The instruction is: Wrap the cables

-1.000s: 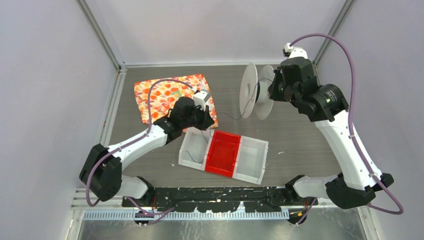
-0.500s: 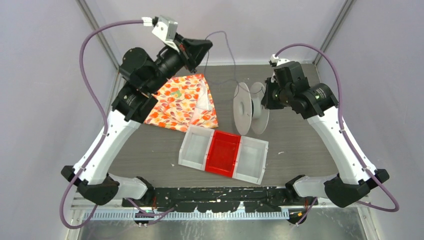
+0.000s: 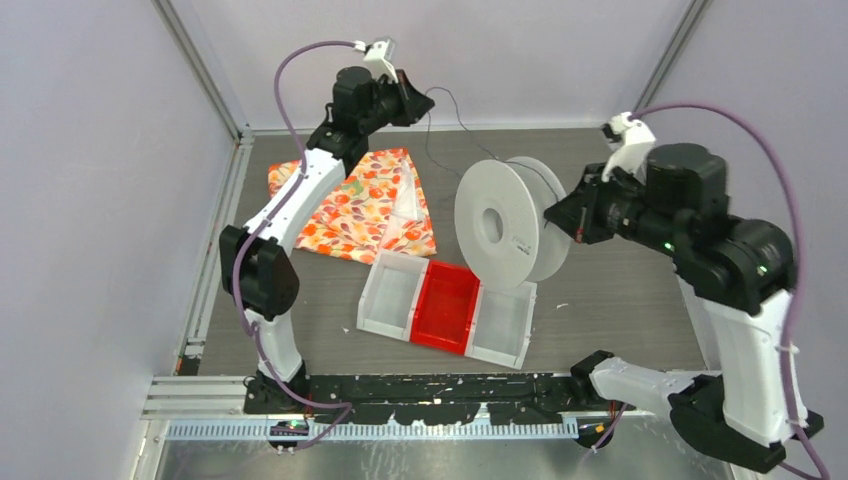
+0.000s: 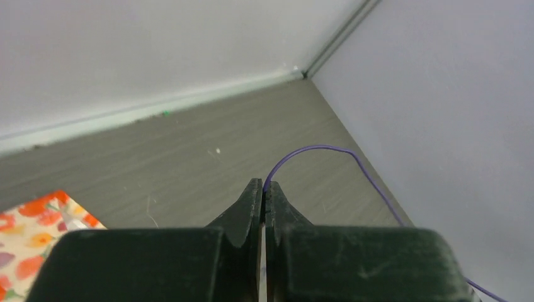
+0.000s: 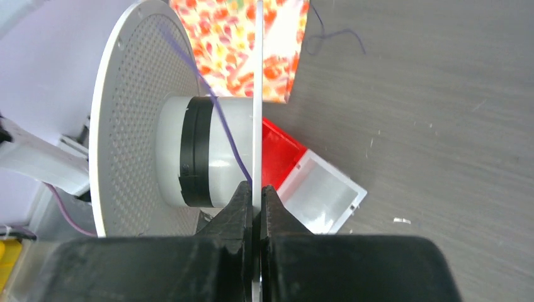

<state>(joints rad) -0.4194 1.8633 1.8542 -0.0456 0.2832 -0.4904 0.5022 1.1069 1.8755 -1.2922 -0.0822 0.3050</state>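
Note:
A thin dark blue-violet cable [image 3: 452, 103] runs from my left gripper [image 3: 427, 100], raised near the back wall, down to a white spool [image 3: 500, 235]. In the left wrist view the gripper [image 4: 264, 184] is shut on the cable [image 4: 315, 150], which arcs off to the right. My right gripper [image 3: 553, 215] is shut on the spool's near flange and holds the spool up over the tray. In the right wrist view the gripper [image 5: 256, 190] pinches the flange [image 5: 257, 94]; the cable [image 5: 220, 116] crosses the white hub with its black band [image 5: 194, 151].
A floral orange cloth [image 3: 350, 205] lies at the back left. A white tray with a red middle compartment [image 3: 447, 308] sits under the spool. Grey walls enclose the back and sides. A loose cable end [image 5: 337, 31] lies on the table beside the cloth.
My left arm rose from the tray to the back wall, pulling the cable up. My right arm swung the spool forward and turned it, so it now hangs over the tray.

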